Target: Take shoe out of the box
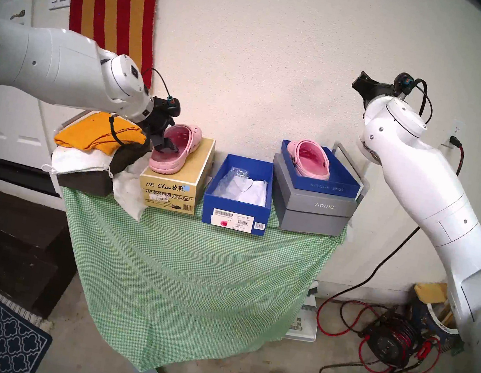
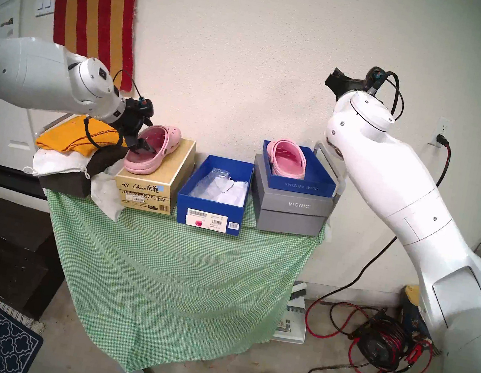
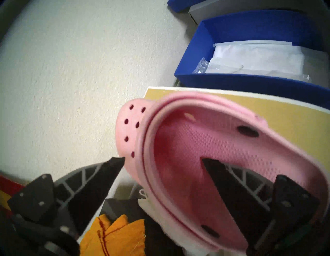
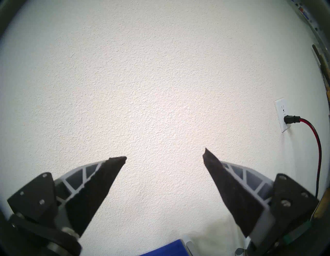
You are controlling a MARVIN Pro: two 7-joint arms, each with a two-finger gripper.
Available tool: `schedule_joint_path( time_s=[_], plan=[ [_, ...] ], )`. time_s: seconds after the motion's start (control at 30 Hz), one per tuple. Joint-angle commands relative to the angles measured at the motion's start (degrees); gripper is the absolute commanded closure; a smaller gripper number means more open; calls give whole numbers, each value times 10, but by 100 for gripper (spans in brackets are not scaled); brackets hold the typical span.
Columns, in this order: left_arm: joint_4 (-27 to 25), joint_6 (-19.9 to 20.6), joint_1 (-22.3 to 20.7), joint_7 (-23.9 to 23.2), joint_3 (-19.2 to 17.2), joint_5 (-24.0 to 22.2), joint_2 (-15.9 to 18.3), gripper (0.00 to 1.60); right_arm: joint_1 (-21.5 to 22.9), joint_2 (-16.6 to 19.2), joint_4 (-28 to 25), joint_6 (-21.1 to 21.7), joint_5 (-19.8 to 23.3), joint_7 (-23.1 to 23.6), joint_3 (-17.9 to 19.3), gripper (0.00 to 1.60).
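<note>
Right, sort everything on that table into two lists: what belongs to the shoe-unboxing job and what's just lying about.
Job:
- deep blue shoebox, only paper and plastic inside
- pink clog on the tan box
- left claw, open around that clog's rim

Lying about:
- tan shoebox
- grey VIONIC box
- blue lid holding a second pink clog
- orange cloth
- right claw, open, idle

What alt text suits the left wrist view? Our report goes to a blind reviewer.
A pink clog lies on a tan box lid, with the open left gripper straddling its side wall, one finger inside. Behind sits a blue box holding only white paper and clear plastic.
</note>
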Motion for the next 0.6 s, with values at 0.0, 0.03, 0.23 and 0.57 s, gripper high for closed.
schedule_joint_path(
  time_s=[0.0, 0.03, 0.23, 0.57],
  plan=[
    [3, -20, -56, -10, 7, 15, 46, 0, -1, 1, 1, 0, 0, 1, 0, 0],
    [0, -26, -63, -14, 6, 16, 52, 0, -1, 1, 1, 1, 0, 1, 0, 0],
    [-22, -49, -95, -41, 3, 17, 80, 0, -2, 1, 1, 1, -1, 2, 1, 0],
    [13, -64, -89, -80, -13, -7, 99, 0, -2, 0, 1, 2, -2, 2, 2, 0]
  ],
)
